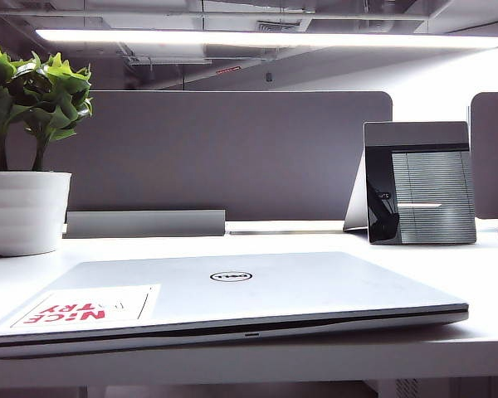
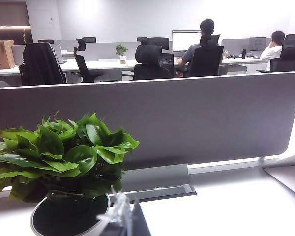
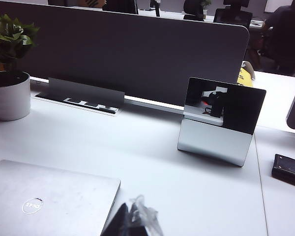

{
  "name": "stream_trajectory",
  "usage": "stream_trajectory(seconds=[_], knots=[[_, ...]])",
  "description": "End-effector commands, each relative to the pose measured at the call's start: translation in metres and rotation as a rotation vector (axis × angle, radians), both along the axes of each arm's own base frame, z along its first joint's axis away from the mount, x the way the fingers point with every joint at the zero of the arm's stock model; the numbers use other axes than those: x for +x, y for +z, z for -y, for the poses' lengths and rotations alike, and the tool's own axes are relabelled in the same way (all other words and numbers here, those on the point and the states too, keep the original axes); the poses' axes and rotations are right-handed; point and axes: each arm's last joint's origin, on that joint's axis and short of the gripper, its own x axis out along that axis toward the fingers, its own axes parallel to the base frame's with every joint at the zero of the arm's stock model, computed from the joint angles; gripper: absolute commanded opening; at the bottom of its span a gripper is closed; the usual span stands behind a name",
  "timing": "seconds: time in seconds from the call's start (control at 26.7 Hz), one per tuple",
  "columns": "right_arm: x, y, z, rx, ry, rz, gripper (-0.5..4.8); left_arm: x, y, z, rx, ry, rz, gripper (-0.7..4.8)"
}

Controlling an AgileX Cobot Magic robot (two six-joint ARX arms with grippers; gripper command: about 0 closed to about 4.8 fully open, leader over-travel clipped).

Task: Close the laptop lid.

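Silver Dell laptop lid (image 1: 232,286) is flat down on the laptop (image 1: 232,327) at the white desk's (image 1: 481,274) near edge. Left gripper (image 2: 120,219) hangs over the potted plant (image 2: 64,152), right gripper (image 3: 135,221) just beside the lid's corner; both are shut on nothing. Farther back stands a glossy-screened device (image 1: 419,182) by the grey divider (image 1: 224,149).

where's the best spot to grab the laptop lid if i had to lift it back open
Probably the front edge of the laptop lid, at the small notch in its middle, coming from the front and hooking upward. The lid lies flat and shut on the laptop, leaving only a thin seam there. Left gripper and right gripper are both raised off it.
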Motion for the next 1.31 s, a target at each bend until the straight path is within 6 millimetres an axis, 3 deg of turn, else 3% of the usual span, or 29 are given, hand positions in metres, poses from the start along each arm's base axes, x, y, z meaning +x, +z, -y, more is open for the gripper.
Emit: stream_trajectory(seconds=[0.04, 0.34, 0.49, 0.71, 1.05, 1.31], knots=[[0.0, 0.002, 0.0, 0.008, 0.001, 0.008, -0.04, -0.001, 0.001, 0.0, 0.028, 0.017, 0.009, -0.05], [0.0, 0.002, 0.0, 0.008, 0.001, 0.008, -0.04, -0.016, -0.001, -0.002, 0.102, 0.037, 0.002, -0.05], [0.0, 0.002, 0.0, 0.008, 0.002, 0.008, -0.04, -0.024, -0.021, -0.003, 0.136, 0.048, -0.104, -0.05], [0.0, 0.002, 0.0, 0.008, 0.001, 0.008, -0.04, -0.021, -0.086, -0.009, 0.11, 0.103, -0.191, -0.05], [0.0, 0.002, 0.0, 0.008, 0.002, 0.008, -0.04, -0.019, -0.175, -0.012, 0.046, 0.127, -0.187, -0.05], [0.0, 0.002, 0.0, 0.008, 0.002, 0.008, -0.04, -0.018, -0.206, -0.013, 0.015, 0.125, -0.171, -0.05]])
